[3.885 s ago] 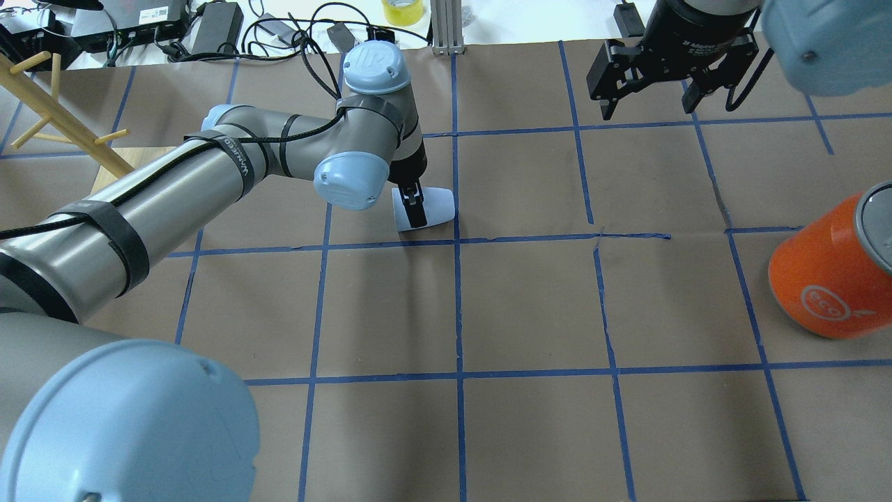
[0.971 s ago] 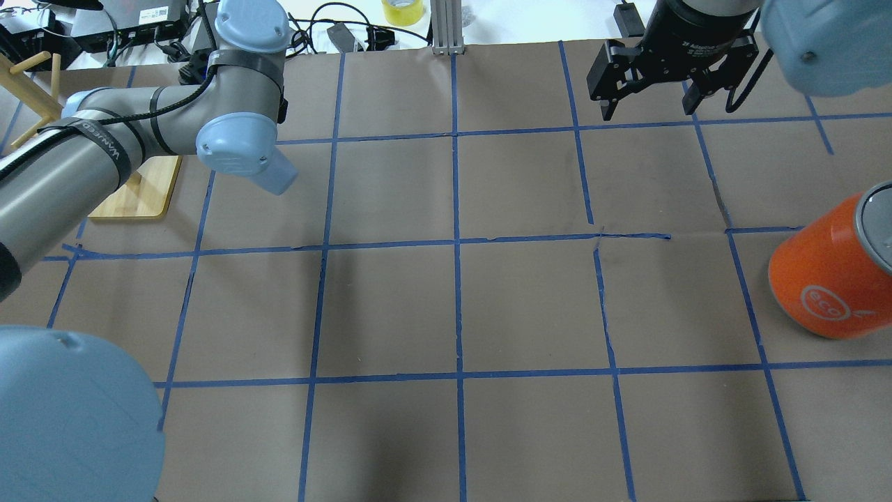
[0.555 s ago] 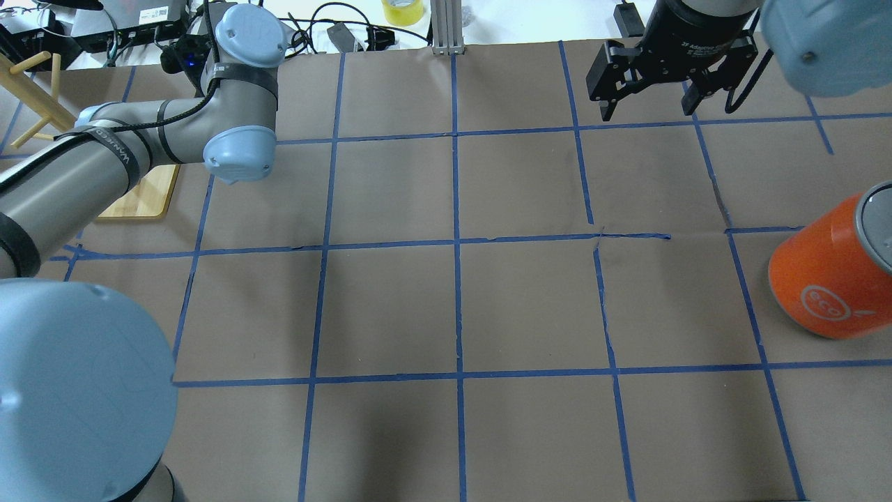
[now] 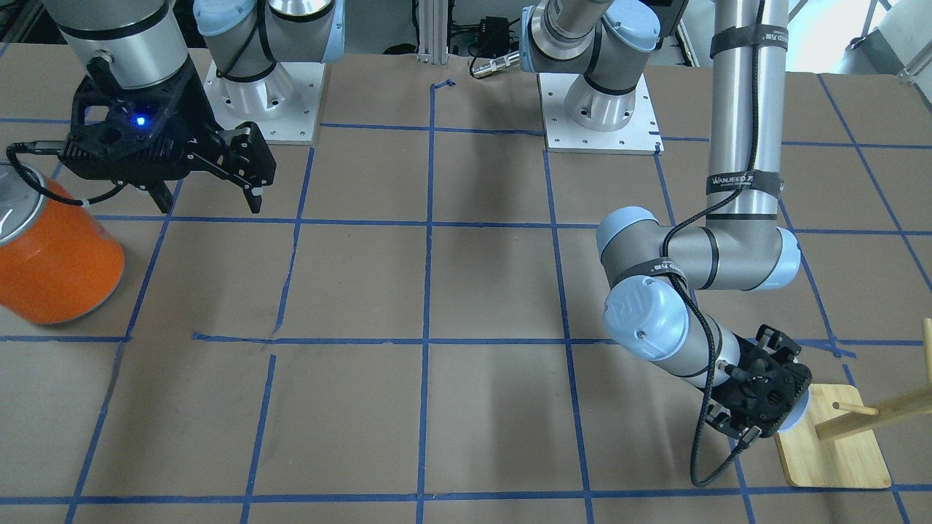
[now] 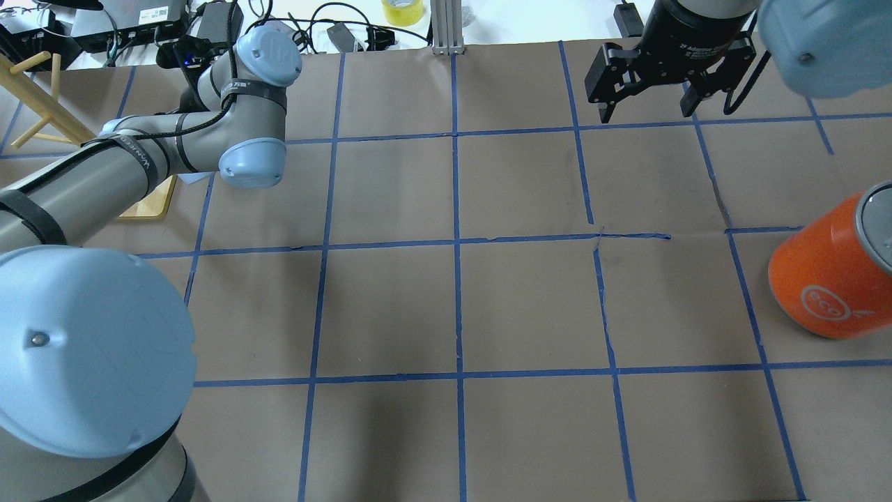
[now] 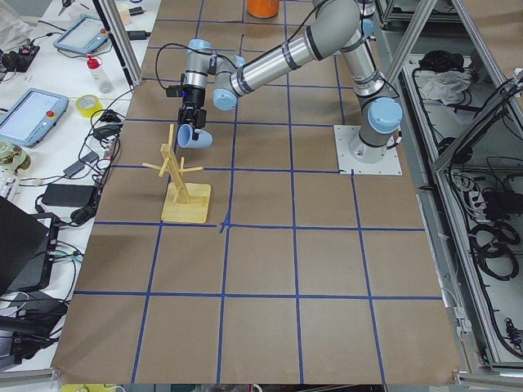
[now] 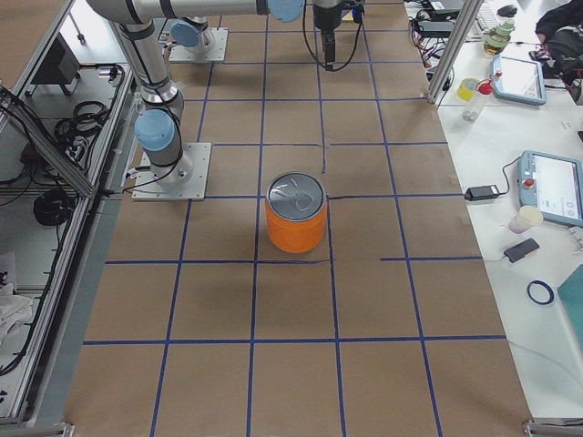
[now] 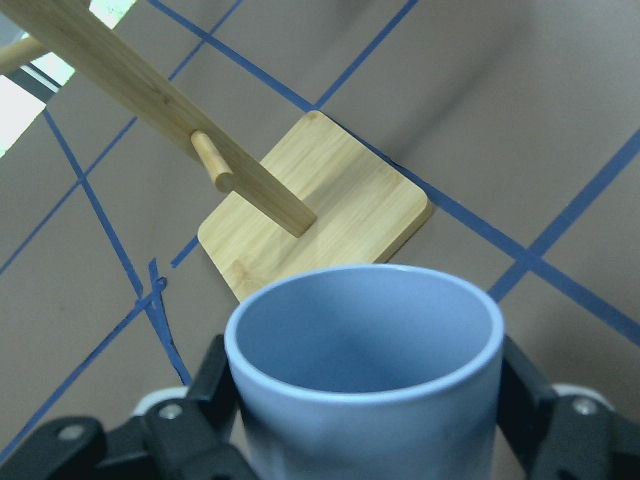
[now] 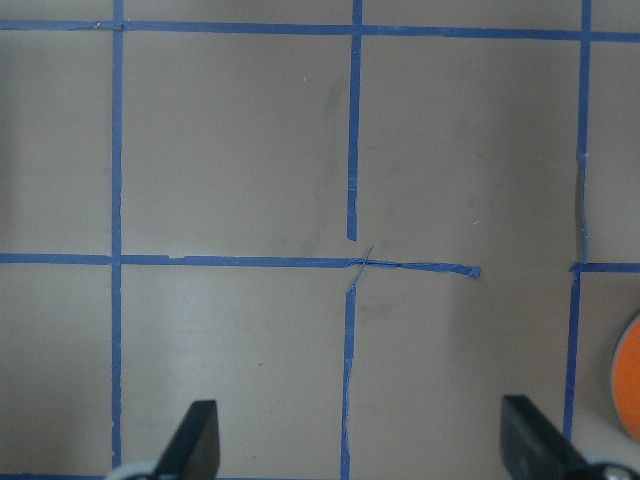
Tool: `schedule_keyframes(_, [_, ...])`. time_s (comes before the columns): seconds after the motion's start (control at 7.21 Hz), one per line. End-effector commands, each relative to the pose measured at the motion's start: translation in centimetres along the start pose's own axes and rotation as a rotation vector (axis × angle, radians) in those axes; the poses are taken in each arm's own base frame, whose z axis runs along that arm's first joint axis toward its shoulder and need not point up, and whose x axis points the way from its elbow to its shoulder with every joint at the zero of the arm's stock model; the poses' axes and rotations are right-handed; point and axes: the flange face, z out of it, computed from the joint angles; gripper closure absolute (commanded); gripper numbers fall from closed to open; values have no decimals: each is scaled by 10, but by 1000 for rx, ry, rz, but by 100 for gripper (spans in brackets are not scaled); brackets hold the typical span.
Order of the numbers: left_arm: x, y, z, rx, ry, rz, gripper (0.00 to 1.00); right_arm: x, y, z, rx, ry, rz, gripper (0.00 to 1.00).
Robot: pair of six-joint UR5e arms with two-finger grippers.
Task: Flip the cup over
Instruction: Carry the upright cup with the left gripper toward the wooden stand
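Observation:
The cup [image 8: 365, 370] is a pale bluish-white tumbler with a blue inside, and its open mouth faces the left wrist camera. My left gripper [image 8: 365, 420] is shut on the cup, with a black finger [image 8: 215, 385] on each side. It holds the cup in the air beside the wooden rack, as the exterior left view shows the cup [image 6: 187, 136]. In the front-facing view only a sliver of the cup [image 4: 801, 412] shows past the left gripper [image 4: 764, 399]. My right gripper [image 5: 647, 111] is open and empty at the far right.
A wooden peg rack with a square base [image 8: 320, 215] stands at the far left [image 4: 830, 444]. A large orange can [image 5: 829, 275] with a silver top stands at the right edge. Cables and boxes [image 5: 209, 28] lie beyond the far edge.
My left arm has lifted the cup from the middle of the table and carried it far left, to the wooden rack. In the last second its wrist swung further. The right arm stayed.

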Motion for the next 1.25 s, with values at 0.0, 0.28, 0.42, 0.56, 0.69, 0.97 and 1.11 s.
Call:
schedule_keyframes(0.0, [5, 1, 9, 36, -73, 15, 100, 0, 0, 0, 0, 0, -1, 0])
schedule_keyframes(0.28, [14, 4, 15, 58, -101, 8, 100, 0, -1, 0, 0, 0, -1, 0])
schedule_keyframes(0.42, [18, 6, 16, 62, -98, -1, 100, 0, -2, 2, -1, 0, -1, 0])
schedule_keyframes(0.56, [24, 10, 13, 80, -82, -52, 100, -2, -4, 4, 5, -7, -2, 0])
schedule_keyframes(0.69, [34, 21, 4, 92, -65, -92, 100, -1, -1, 0, 2, 0, -10, 0])
schedule_keyframes(0.97, [63, 56, -17, 114, -36, -181, 100, -1, -5, 5, 5, 0, -6, 0])
schedule_keyframes(1.11, [70, 67, -26, 144, -39, -242, 100, -1, -4, 4, 5, -1, -7, 0])
